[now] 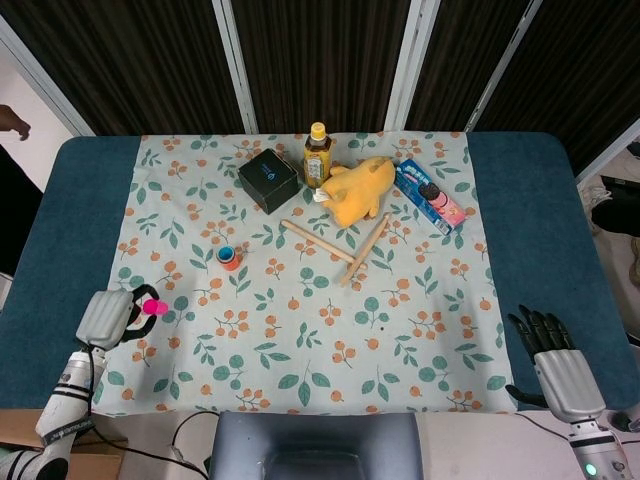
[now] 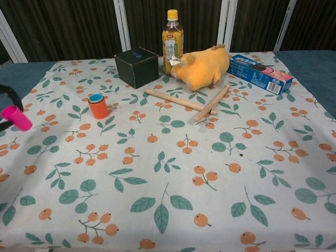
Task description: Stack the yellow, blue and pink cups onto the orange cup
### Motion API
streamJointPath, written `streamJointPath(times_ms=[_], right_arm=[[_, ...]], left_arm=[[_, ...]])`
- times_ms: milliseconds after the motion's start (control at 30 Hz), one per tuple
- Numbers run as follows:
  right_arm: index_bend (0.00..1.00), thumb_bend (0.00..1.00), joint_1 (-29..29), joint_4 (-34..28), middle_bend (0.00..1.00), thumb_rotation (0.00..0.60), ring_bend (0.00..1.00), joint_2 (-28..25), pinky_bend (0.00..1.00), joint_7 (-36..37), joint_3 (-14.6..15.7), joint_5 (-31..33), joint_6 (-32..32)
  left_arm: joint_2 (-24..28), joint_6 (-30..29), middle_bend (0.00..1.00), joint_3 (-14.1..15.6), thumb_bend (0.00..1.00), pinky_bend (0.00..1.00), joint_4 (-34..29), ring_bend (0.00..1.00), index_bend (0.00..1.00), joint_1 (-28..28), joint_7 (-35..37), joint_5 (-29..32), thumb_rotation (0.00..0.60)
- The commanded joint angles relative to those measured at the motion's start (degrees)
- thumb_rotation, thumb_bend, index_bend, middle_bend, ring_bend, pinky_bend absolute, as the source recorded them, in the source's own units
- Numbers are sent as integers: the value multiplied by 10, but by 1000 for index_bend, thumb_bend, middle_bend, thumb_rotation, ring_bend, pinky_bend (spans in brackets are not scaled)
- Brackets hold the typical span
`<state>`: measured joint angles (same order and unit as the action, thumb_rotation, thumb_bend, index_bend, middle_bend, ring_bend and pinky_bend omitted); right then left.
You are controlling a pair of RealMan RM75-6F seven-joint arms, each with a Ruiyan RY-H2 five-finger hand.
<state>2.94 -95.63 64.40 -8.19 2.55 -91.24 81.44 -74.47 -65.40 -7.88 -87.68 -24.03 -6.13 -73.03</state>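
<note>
The orange cup [image 1: 229,258] [image 2: 97,106] stands on the left part of the cloth with a blue cup nested in its mouth; whether a yellow cup is inside cannot be told. My left hand [image 1: 112,316] holds the pink cup [image 1: 154,306] [image 2: 17,117] in the air at the cloth's left edge, tilted, well short of the orange cup. In the chest view only dark fingertips [image 2: 7,91] of that hand show at the left border. My right hand [image 1: 556,362] rests at the near right corner with fingers spread, holding nothing.
At the back stand a black box [image 1: 268,180], a tea bottle [image 1: 317,155], a yellow plush toy [image 1: 357,190] and a blue biscuit box [image 1: 430,196]. Two wooden sticks [image 1: 347,247] lie crossed mid-table. Blue table [image 1: 545,230] borders the floral cloth on both sides.
</note>
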Motion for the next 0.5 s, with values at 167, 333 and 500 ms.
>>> streamJointPath(times_ms=[167,333,500], right_arm=[[0,107,1,1,0,600,0,-2,0,1,-3,6,-1],[0,107,2,1,0,600,0,-2,0,2,-4,9,-3],[0,107,1,1,0,600,0,-8,0,12,-13,25,-2]], left_arm=[[-40,18,1000,-96,352,1000,-32,1000,527,-89,-107,96,600],[-62,22,1000,-112,352,1000,-24,1000,534,-113,-140,129,600],[-155,18,1000,-143,350,1000,64,1000,541,-181,-208,195,600]])
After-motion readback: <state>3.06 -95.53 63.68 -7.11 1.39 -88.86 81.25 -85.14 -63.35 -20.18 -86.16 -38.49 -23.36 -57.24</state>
